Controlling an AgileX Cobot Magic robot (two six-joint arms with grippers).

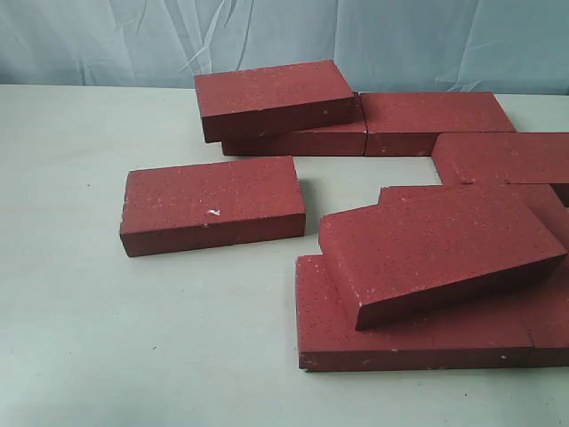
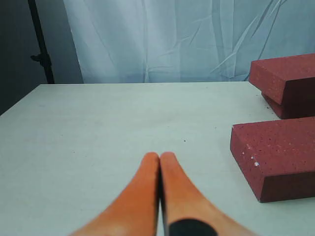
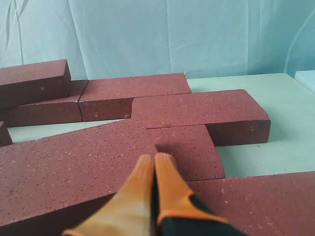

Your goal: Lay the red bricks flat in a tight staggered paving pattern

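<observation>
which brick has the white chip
The lone brick apart at the exterior view's left; the chip sits on its top near the front edge.

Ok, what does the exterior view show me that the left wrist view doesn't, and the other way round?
Only exterior: a tilted dark-red rectangular brick leaning on the flat bricks of the right-hand cluster. Only left wrist: the left gripper, orange fingers shut together over the pale table, and a black stand pole beyond it. Both: the lone flat dark-red brick with a white chip, and the dark-red brick stacked on another at the back.
</observation>
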